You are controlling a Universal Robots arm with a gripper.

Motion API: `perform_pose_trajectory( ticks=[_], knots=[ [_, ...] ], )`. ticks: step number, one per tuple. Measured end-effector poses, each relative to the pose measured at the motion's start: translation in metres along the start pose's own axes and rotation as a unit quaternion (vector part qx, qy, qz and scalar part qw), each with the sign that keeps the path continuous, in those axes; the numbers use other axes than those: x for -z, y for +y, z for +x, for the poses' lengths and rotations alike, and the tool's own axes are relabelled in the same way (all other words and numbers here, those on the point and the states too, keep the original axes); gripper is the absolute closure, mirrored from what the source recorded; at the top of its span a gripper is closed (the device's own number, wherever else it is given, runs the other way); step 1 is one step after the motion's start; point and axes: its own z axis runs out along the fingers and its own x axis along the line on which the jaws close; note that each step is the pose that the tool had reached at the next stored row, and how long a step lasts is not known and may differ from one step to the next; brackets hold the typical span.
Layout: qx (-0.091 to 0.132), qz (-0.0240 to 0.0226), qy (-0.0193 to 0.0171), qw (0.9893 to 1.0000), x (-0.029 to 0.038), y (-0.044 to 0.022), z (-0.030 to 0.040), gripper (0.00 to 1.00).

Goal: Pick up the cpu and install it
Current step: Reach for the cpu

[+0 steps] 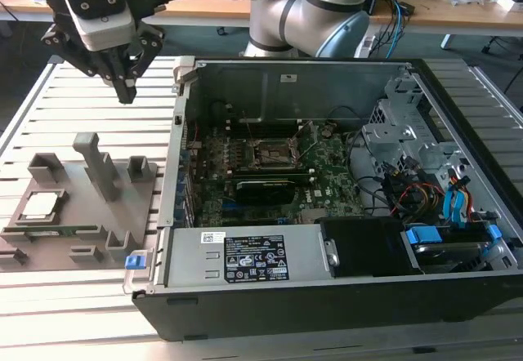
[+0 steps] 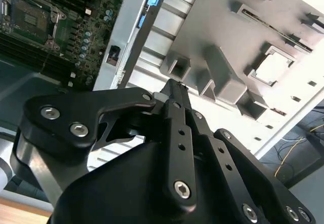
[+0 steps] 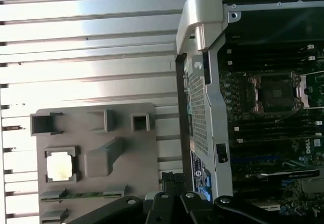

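The cpu (image 1: 39, 206) lies untouched in its grey tray (image 1: 78, 214), the socket (image 1: 268, 155) bare, while the tool (image 1: 125, 94) hangs closed and empty.

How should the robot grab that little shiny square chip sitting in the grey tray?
Probably from straight above, pinching two opposite edges. The chip lies flat, face up, in a square pocket of the grey tray. The pocket's rim stands around it, so coming in sideways would likely bump the rim. Its top is flat and smooth, with nothing to hook onto.
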Motion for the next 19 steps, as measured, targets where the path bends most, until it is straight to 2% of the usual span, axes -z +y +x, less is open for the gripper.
perform_pose_trajectory(
  ticks=[5,8,9,10,14,18,19],
  knots=[
    [0.000,0.0000,0.0000,1.0000,0.0004,-0.0009,0.0118,0.89],
    [0.000,0.0000,-0.0001,1.0000,0.0008,-0.0021,0.0277,0.89],
    [0.000,0.0000,-0.0001,1.0000,0.0009,-0.0023,0.0304,0.89],
    [0.000,0.0000,-0.0001,1.0000,0.0011,-0.0028,0.0376,0.89],
    [0.000,0.0000,-0.0001,1.0000,0.0015,-0.0040,0.0534,0.89],
    [0.000,0.0000,-0.0001,1.0000,0.0018,-0.0047,0.0638,0.89],
    [0.000,0.0000,-0.0001,1.0000,0.0020,-0.0052,0.0698,0.89]
  ],
)
